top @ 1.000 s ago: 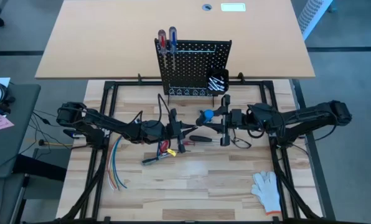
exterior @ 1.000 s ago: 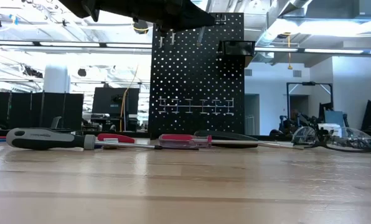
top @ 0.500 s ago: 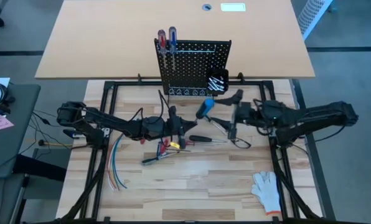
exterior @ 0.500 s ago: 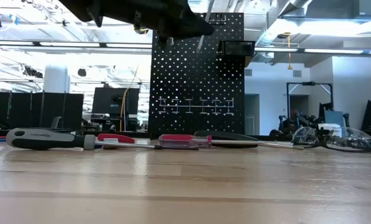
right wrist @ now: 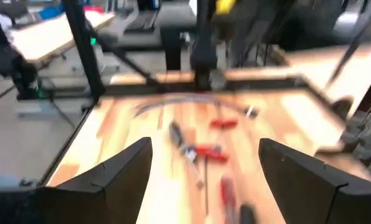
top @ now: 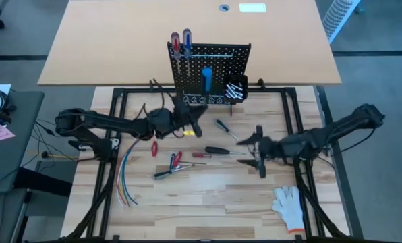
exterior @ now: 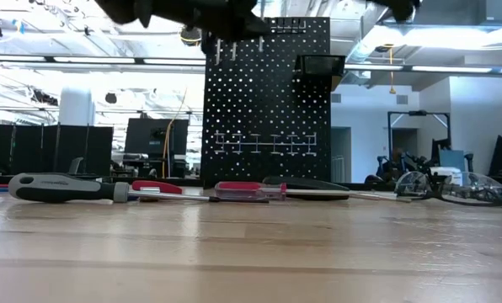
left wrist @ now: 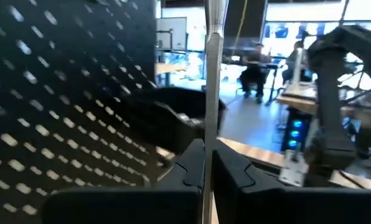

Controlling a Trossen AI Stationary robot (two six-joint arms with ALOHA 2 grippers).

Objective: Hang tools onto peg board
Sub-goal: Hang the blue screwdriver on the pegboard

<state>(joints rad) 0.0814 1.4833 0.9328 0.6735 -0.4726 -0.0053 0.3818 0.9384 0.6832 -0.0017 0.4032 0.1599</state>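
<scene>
The black peg board stands upright at the table's far edge, with a red-handled and a blue-handled screwdriver at its top left. My left gripper holds a blue-handled tool up in front of it. My left gripper is just in front of the board, shut on a thin silver tool shaft. My right gripper stands open over the table's right middle, holding nothing. Red-handled pliers and a black-handled screwdriver lie flat on the table. My left gripper pinches the thin silver shaft between its two shut fingers. The shaft runs on straight past the fingertips, beside the peg board's holes. The tool is lifted clear of the table. Its handle end stands up above the gripper.
A small black bin hangs on the board's lower right. Another small screwdriver lies near the board. Coloured wires lie near left, a white glove near right. Clear safety glasses rest at the right.
My right gripper has opened, letting go of the blue-handled tool, and has drawn back toward the table's near edge; that tool is now held by my left gripper. My left gripper has gone up and toward the far edge, to the board, carrying that tool.
</scene>
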